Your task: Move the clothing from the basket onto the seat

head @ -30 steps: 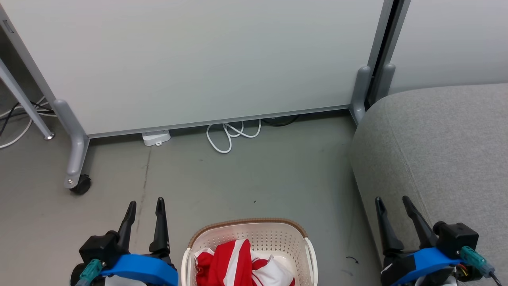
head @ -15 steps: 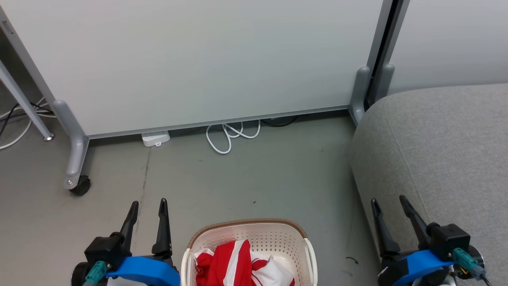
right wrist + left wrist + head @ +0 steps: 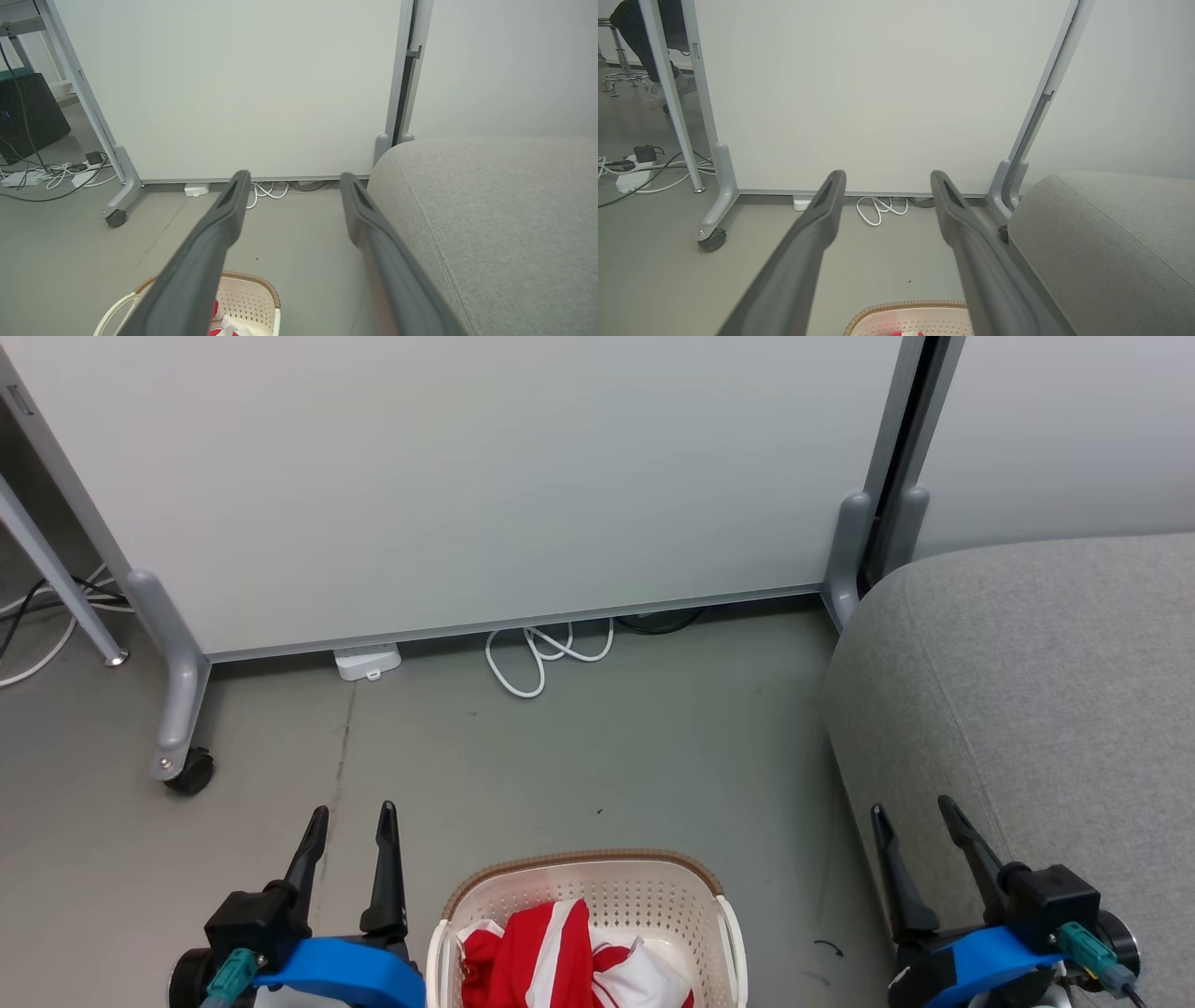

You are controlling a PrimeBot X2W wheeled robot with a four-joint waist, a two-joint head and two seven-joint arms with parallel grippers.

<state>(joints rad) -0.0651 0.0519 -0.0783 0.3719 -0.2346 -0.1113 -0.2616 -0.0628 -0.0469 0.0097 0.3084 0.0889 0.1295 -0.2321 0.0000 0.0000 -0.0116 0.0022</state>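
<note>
Grey floor (image 3: pixel 607 756) under a white partition (image 3: pixel 467 476), and the left tool (image 3: pixel 353 810) hovers spread wide and empty, the right tool (image 3: pixel 911 805) likewise. Between them, low and close, sits the basket (image 3: pixel 583 857), the clothing (image 3: pixel 541 957) heaped inside. Best play, I'd say: right tool dips inward, pinches deep into the red folds, lifts well clear, then swings outward onto the seat (image 3: pixel 1027 691) alongside it.

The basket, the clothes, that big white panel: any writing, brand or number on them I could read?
None can be read: the basket, clothing (stripes only), panel and seat show no text.
The white box on the floor is too small to tell.
</note>
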